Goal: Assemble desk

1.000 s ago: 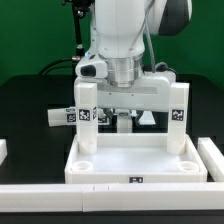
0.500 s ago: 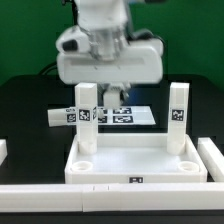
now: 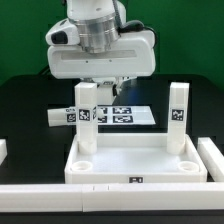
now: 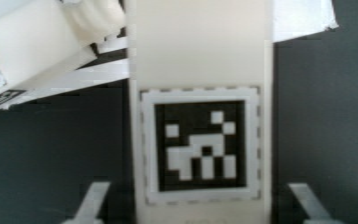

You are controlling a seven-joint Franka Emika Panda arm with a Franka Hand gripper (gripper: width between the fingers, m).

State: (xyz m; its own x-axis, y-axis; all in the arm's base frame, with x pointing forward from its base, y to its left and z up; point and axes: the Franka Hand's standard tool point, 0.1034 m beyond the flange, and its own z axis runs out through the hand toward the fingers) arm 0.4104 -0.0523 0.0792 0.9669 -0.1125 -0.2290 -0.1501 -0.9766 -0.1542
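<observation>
- currently, exterior view: the two-finger gripper (image 3: 103,87) hangs in the upper middle of the frame, above the black table (image 3: 30,110) and just behind the white rimmed rectangular plastic desk top (image 3: 130,160) in the lower middle.
- an upright white blocky leg (image 3: 86,120) stands in the rear corner at the exterior view's left, and a second upright leg (image 3: 179,115) stands in the rear corner at its right.
- a loose white leg (image 3: 58,117) lies beside the marker board (image 3: 135,114); the front corners look unfilled.
- wrist view: a white blocky plastic leg with a black-and-white square tag (image 4: 197,60) runs between the fingers (image 4: 98,203), which look clamped across its width.
- judged step: carrying the third leg. next it needs turning upright, lining up over a free front corner and twisting in.
</observation>
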